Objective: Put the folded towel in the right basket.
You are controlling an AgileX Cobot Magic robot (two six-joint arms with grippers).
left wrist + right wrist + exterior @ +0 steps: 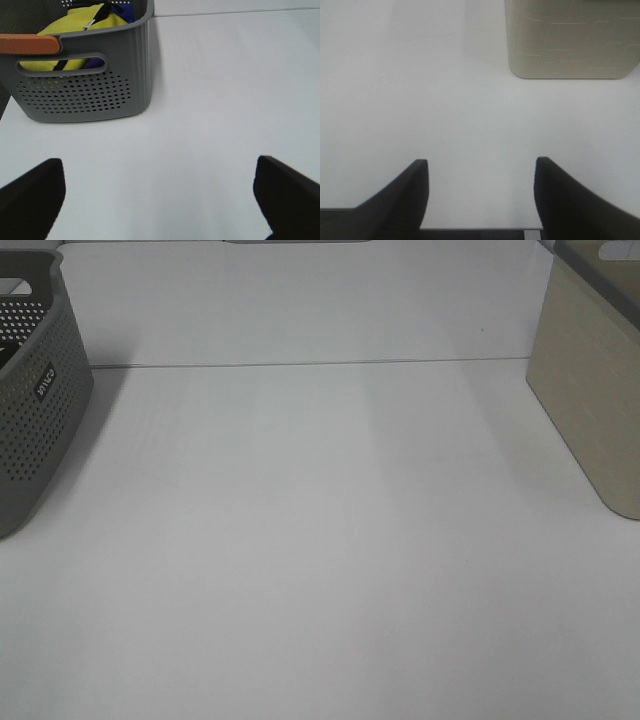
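The beige right basket (pixel 590 390) stands at the right edge of the white table; it also shows in the right wrist view (pixel 570 40). The grey perforated left basket (pixel 30 400) stands at the left edge. In the left wrist view this basket (pixel 85 85) holds yellow cloth (pixel 75 30) with blue cloth behind it; I cannot tell whether it is the folded towel. My left gripper (pixel 160 200) is open and empty over bare table in front of the grey basket. My right gripper (pixel 480 195) is open and empty, short of the beige basket. Neither gripper shows in the exterior high view.
The white table (pixel 320 540) has a seam line (pixel 310 363) running across its back. An orange strip (pixel 30 44) lies on the grey basket's rim. The beige basket has a grey rim with a handle cutout (pixel 615 252).
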